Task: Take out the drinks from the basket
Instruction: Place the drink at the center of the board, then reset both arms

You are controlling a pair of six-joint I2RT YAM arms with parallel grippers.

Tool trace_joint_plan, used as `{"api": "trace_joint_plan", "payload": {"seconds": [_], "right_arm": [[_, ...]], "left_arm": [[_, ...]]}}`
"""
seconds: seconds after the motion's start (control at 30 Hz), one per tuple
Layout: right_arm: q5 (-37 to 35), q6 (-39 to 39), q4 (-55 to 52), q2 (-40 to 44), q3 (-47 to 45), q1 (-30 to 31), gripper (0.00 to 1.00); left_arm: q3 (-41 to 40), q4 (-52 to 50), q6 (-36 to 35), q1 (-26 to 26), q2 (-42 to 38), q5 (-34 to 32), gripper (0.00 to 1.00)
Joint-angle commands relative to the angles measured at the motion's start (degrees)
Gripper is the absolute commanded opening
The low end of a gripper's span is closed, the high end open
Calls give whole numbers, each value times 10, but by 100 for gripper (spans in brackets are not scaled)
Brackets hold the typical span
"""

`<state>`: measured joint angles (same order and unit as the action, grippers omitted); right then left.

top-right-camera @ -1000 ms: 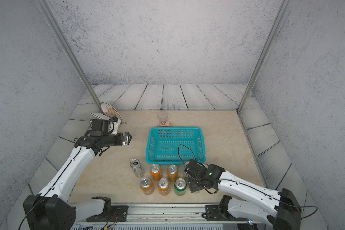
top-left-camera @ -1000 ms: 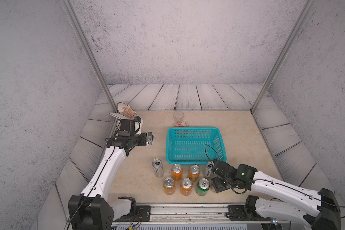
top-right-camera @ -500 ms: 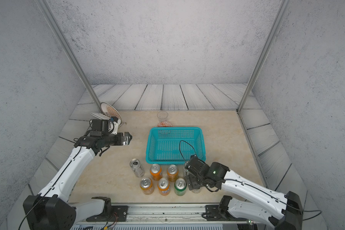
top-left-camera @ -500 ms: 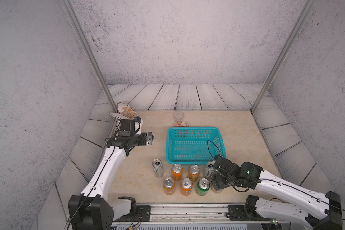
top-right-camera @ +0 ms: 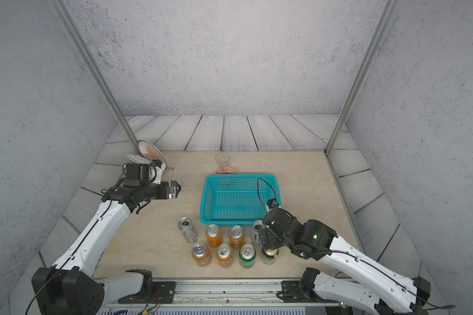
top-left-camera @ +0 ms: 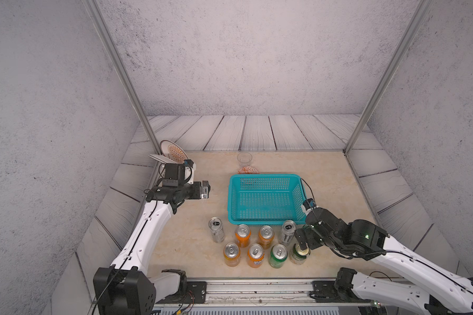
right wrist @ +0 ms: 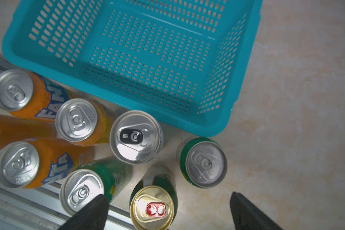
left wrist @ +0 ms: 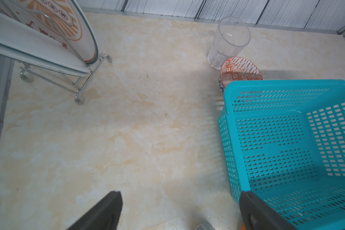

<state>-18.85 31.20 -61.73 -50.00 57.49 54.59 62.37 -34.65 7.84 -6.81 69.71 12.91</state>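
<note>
Right gripper (right wrist: pixel 168 196): jaws spread wide, holding nothing — both fingers already above the gold-topped can (right wrist: pixel 150 208), clear of its top.
Gold-topped can: upright on the table (top-left-camera: pixel 191 245), long axis vertical, straight below the gripper, at the near right end of the cluster.
Neighbours: a green can (right wrist: pixel 82 191) just beside it on the left; a second green can (right wrist: pixel 205 162) just beside it, far and right, hidden under the arm in both top views; a tall silver can (right wrist: pixel 135 137) just beyond it.
Basket (top-left-camera: pixel 265 177): nothing inside, mesh floor bare in both wrist views.
Drinks (top-left-camera: pixel 255 253): all nine stand outside, between the basket's near wall and the near table edge.
Left gripper (left wrist: pixel 180 194): jaws apart, empty, hovering left of the basket, well apart from the cans.
Nearer arm: the right one, by far.
Your next move, as I judge it: nothing is left to lift out. Draw the right gripper straight up along the can's axis.
</note>
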Motion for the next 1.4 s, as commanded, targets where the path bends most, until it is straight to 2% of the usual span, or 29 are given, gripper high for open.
{"api": "trace_joint_plan", "payload": {"seconds": [0.0, 0.1, 0.27, 0.6, 0.93, 1.07, 1.37], "right_arm": [[-46, -61, 15, 10, 33, -20, 100], [-65, -104, 20, -1, 68, -52, 100], [-26, -168, 62, -4, 94, -152, 100], [13, -222, 158, -24, 69, -292, 100], [17, -253, 350, -29, -97, -419, 100], [42, -246, 416, -41, -155, -465, 100], [53, -273, 543, -74, -245, -495, 100]], "left_arm": [[1, -5, -3, 6, -2, 3, 99], [1, -4, -3, 6, -2, 1, 99], [0, -4, -3, 6, -2, 0, 99], [0, -4, -5, 7, -1, -3, 99], [-1, -5, -5, 7, -7, -7, 99], [-1, -4, -5, 7, -6, -7, 99], [0, -5, -5, 7, 0, -7, 99]]}}
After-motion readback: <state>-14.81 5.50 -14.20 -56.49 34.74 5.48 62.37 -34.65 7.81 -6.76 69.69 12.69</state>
